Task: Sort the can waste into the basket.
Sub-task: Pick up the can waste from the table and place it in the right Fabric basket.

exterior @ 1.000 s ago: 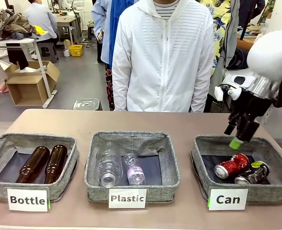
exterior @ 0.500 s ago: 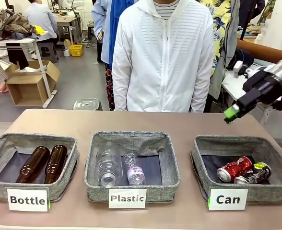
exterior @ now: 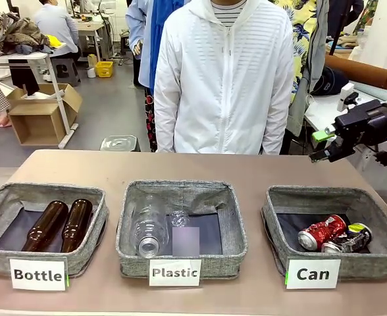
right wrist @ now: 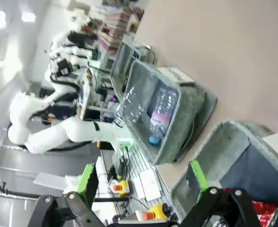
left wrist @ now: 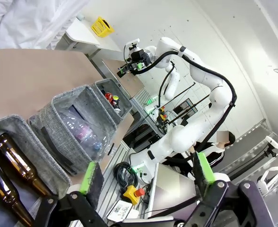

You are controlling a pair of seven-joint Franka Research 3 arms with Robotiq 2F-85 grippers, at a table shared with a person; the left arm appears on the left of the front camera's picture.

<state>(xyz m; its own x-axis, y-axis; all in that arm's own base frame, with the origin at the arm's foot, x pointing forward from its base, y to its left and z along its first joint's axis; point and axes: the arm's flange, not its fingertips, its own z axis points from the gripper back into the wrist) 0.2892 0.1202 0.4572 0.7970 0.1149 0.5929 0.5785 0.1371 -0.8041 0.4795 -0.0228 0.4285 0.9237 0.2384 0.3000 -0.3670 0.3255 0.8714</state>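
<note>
Left gripper (left wrist: 146,175), fingers spread wide and empty, hangs near the Bottle basket (exterior: 42,227). In the Can basket (exterior: 332,230) lie a red can (exterior: 321,232) and a silver-black can (exterior: 347,239), sorted. Above it, the right gripper (exterior: 322,146) is empty, fingers apart.

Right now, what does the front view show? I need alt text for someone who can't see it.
Two crushed cans, one red and one silver-black, lie in the grey basket labelled "Can", with the right gripper open and empty above it. Beside it sit a "Plastic" basket and a "Bottle" basket; a person in white stands behind the table.
</note>
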